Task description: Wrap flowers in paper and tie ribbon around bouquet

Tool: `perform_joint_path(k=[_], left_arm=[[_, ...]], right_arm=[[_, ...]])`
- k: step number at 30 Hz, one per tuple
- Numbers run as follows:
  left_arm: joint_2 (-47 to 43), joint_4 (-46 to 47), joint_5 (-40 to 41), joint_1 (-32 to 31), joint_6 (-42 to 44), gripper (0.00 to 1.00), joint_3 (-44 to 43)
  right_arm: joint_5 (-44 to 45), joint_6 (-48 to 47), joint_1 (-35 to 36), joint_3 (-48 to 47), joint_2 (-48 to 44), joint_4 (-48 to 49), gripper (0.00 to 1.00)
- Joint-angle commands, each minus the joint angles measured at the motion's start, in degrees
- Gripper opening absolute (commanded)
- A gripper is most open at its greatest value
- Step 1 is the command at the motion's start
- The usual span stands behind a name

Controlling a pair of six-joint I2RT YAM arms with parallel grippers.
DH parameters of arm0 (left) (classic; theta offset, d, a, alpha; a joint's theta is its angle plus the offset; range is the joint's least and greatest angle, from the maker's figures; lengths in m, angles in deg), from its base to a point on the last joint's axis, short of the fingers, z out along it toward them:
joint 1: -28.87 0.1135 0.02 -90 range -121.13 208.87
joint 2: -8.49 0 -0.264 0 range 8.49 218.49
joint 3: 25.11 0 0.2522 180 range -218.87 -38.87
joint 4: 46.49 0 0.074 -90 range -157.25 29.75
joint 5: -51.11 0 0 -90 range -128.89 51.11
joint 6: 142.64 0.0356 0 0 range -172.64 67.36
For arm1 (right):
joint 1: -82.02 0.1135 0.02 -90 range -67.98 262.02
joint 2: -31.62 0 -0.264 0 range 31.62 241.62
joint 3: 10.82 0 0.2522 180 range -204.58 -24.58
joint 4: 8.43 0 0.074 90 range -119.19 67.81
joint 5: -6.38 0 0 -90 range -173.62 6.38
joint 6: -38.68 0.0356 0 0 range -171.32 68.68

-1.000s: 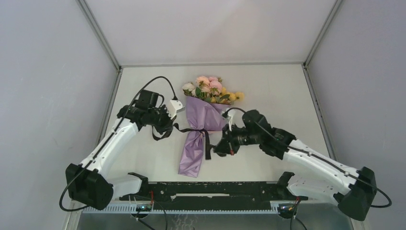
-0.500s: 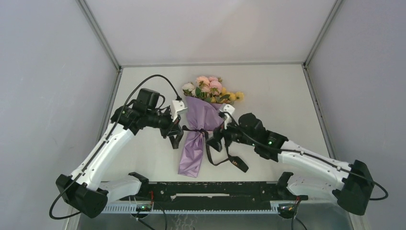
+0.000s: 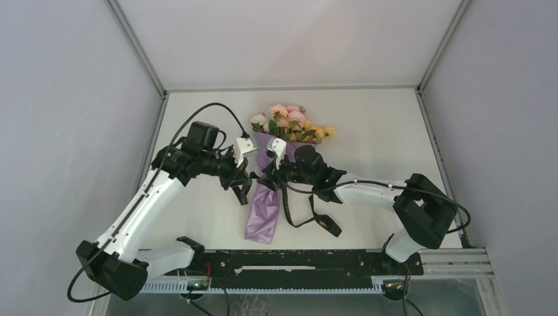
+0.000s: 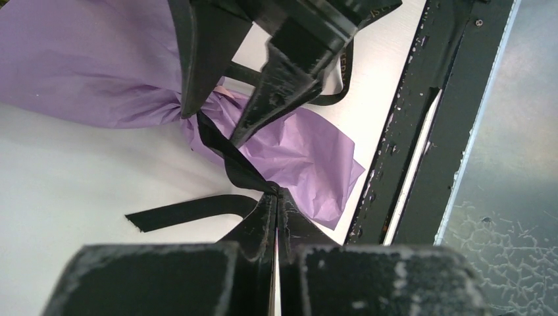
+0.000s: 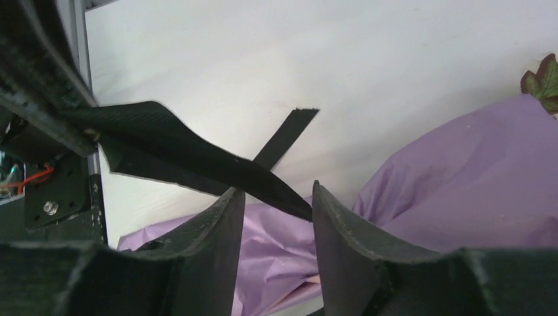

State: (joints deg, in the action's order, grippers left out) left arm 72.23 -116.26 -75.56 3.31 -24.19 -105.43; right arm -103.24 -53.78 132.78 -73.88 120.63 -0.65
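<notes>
- My left pincer [image 4: 276,197] is clamped shut on the ribbon [image 4: 227,155]; the loose end hangs out past its tips.
- My right pincer [image 5: 275,192] gapes half open at the ribbon; I cannot tell if they touch.

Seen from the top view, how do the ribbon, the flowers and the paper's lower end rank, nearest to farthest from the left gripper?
1. ribbon, pinched in the left gripper itself.
2. paper's lower end, lower in the view.
3. flowers, at the far side.

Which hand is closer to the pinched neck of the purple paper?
Right. The right hand is at the neck of the paper, fingers open; the left hand sits farther off, shut on the ribbon.
</notes>
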Motion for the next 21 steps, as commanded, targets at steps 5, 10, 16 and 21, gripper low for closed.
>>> perform_joint_path(k=[5, 10, 16, 21], left_arm=[[-0.9, 0.6, -1.7, -0.2, 0.9, 0.00, -0.8], [-1.3, 2.8, -1.2, -0.2, 0.2, 0.00, 1.3], [-4.0, 12.3, 13.2, -0.2, -6.8, 0.53, 11.5], [-8.6, 7.0, 18.8, -0.2, -5.2, 0.57, 17.1]], right_arm=[[0.1, 4.4, -0.8, -3.6, 4.1, 10.1, 0.20], [0.6, 7.4, -1.2, -3.8, 4.2, 10.4, 0.00], [0.3, 13.6, -2.8, -3.8, 3.7, 9.0, 0.00], [-0.7, 18.4, -2.7, -3.8, 3.9, 7.8, 0.00]])
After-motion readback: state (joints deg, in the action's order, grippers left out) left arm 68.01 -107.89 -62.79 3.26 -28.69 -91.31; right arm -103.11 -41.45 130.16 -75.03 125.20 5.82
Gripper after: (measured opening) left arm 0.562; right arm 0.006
